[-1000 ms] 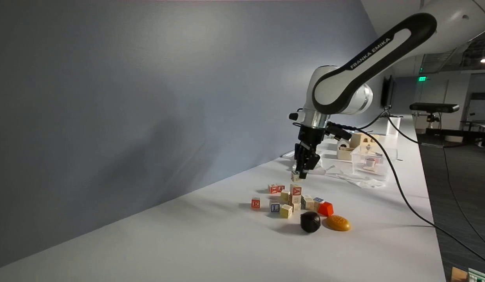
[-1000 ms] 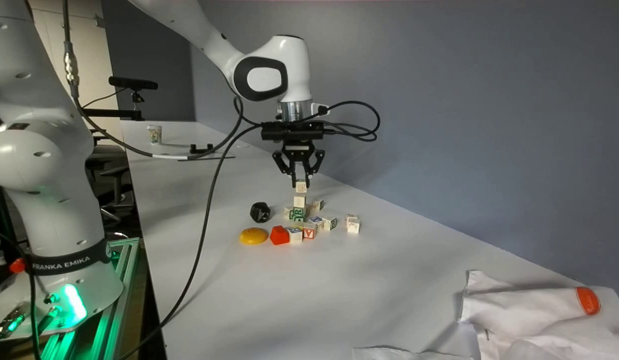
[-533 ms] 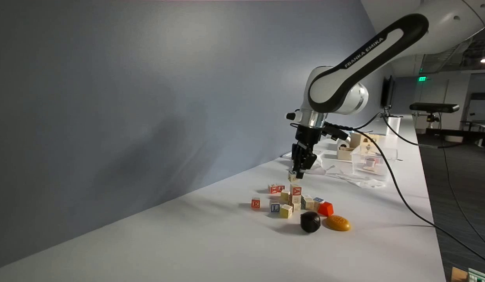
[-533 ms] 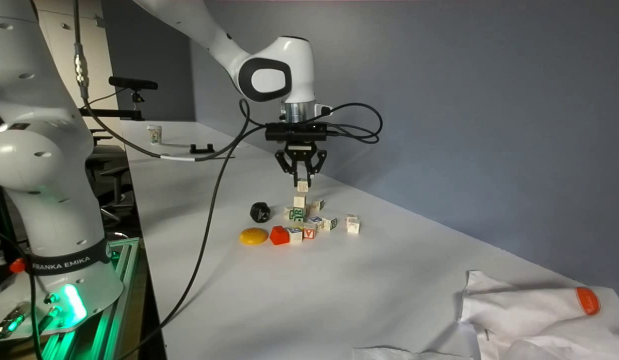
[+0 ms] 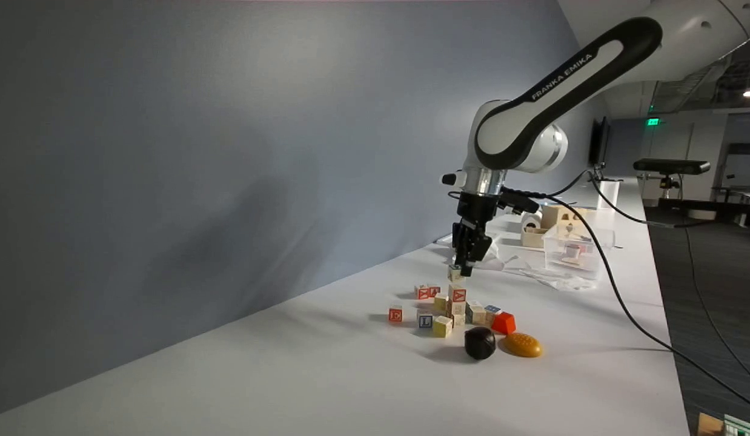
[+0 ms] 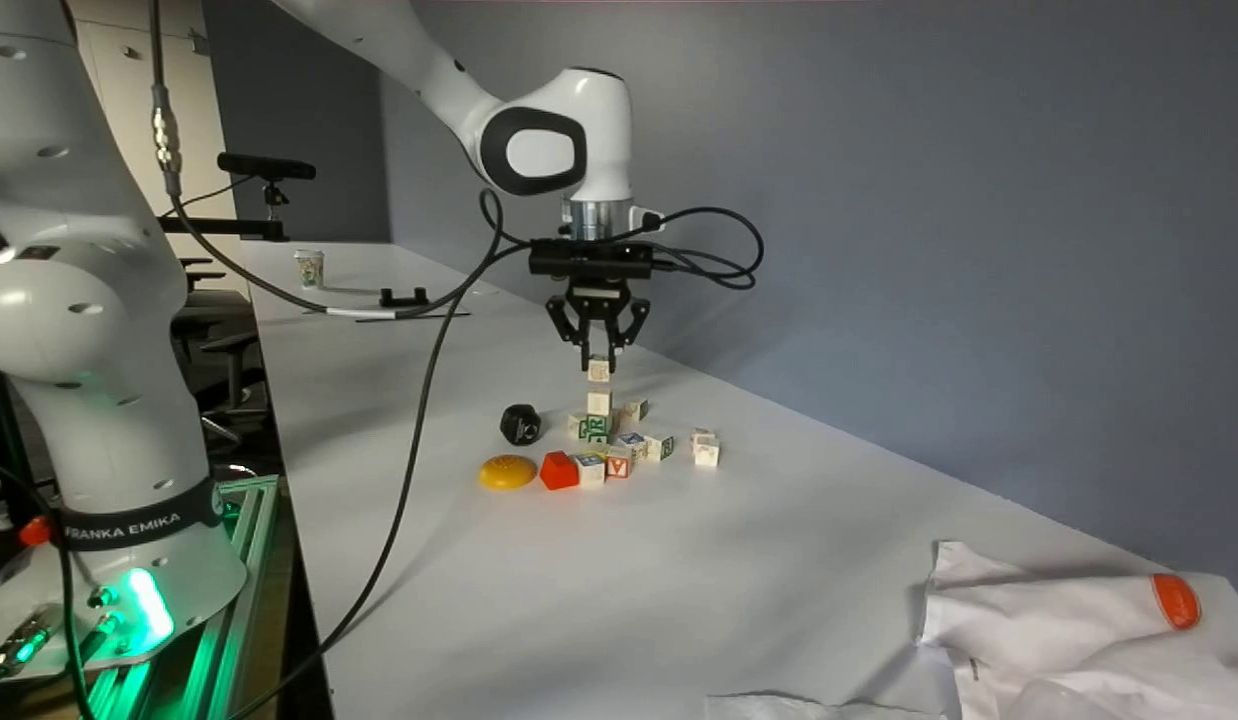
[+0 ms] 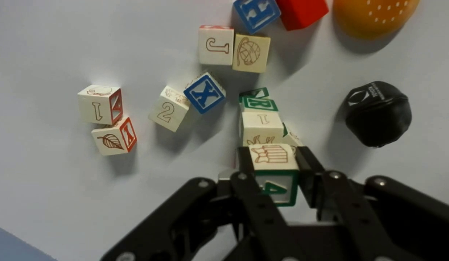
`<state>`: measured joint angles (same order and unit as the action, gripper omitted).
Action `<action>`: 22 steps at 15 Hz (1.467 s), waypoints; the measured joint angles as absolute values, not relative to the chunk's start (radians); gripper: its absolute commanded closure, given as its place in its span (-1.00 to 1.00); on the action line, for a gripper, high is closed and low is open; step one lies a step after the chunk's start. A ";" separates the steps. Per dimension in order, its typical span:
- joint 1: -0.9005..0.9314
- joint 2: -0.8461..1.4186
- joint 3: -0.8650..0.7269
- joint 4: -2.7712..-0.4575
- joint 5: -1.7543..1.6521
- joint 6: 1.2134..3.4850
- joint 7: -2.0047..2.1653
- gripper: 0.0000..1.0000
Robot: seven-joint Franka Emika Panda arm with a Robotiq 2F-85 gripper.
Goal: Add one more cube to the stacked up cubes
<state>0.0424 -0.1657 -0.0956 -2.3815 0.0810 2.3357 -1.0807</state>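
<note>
The stacked up cubes (image 6: 599, 403) form a short column, also seen in an exterior view (image 5: 457, 295). From above, the wrist view shows the stack's pale top cube (image 7: 262, 122) with green-edged cubes under it. My gripper (image 7: 273, 156) is shut on a pale wooden cube (image 7: 271, 156) with a green-framed 4 on one face. In both exterior views the held cube (image 6: 599, 371) (image 5: 454, 274) hangs just above the stack, with a narrow gap between them. My gripper also shows in both exterior views (image 6: 599, 364) (image 5: 463, 270), pointing down. The held cube hides part of the stack in the wrist view.
Loose letter cubes lie close around the stack, such as the blue X cube (image 7: 204, 93) and the J cube (image 7: 216, 46). A black ball (image 5: 480, 343), a red block (image 5: 503, 323) and an orange bun-like piece (image 5: 522, 345) lie nearby. A wall (image 6: 929, 250) runs behind.
My gripper and the held cube have shifted slightly sideways above the stack, staying at about the same height. The stack and loose cubes have not moved.
</note>
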 measured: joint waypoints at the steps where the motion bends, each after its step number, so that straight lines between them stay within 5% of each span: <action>1: 0.042 -0.166 -0.096 -2.380 0.081 2.336 -1.078 0.75; 22: 0.038 -0.141 -0.093 -2.380 0.067 2.336 -1.038 0.75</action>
